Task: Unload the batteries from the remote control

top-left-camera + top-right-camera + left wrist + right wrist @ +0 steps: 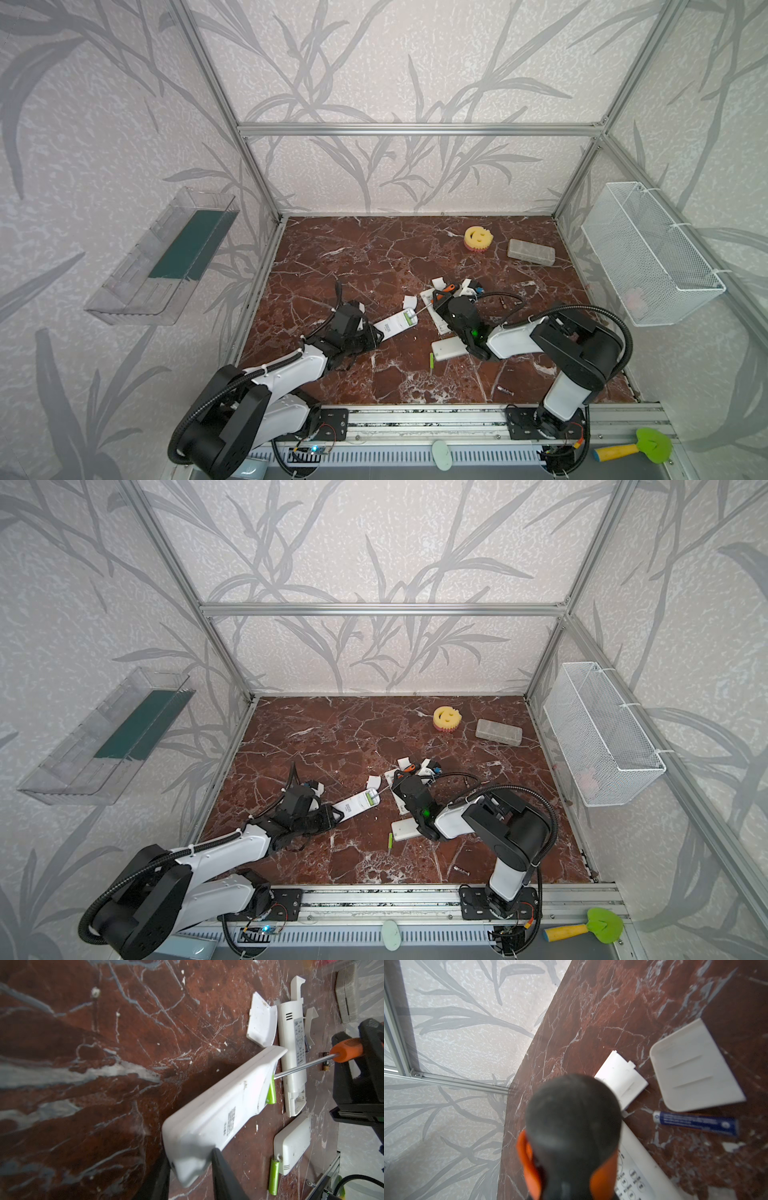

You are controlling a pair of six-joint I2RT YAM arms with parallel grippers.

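Prying step: my left end effector (190, 1159) gripped the remote control (218, 1105); my right end effector (367, 1047), clenching the screwdriver (347, 1051) at two o'clock, needed to lever the battery (334, 1093) out.

We see smooth white plastic remote (218, 1109), glossy lime-green battery (271, 1093), shiny metal shaft on orange-handled screwdriver (318, 1061), polished red-brown marble-look tabletop (83, 1043).

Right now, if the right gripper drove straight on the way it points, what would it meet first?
Probably the small white cover on the table, just past the screwdriver the right gripper holds; the larger cover lies off to one side. Depth is unclear.
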